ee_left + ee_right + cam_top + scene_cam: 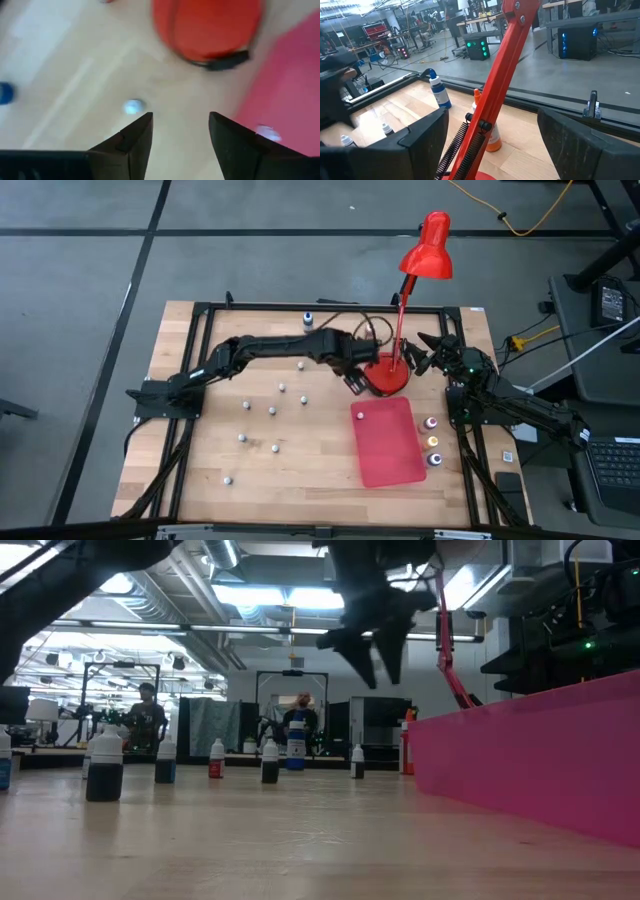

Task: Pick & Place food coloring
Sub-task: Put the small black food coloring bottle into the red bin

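Left end effector (352,383): released, empty, frame centre beside lamp base (387,374) | right end effector (428,352): released, right of lamp | one food coloring bottle (360,416) on red mat (388,442)

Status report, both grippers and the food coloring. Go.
Left gripper open, empty, by lamp base. Right gripper open, idle at lamp arm. One bottle on red mat; others scattered on table.

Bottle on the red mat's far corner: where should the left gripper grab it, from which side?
The bottle stands upright on the red mat, so probably straight down from above, fingers closing across its pale cap. The left gripper, open and empty, hangs near it beside the lamp base; a sideways approach risks hitting that base.
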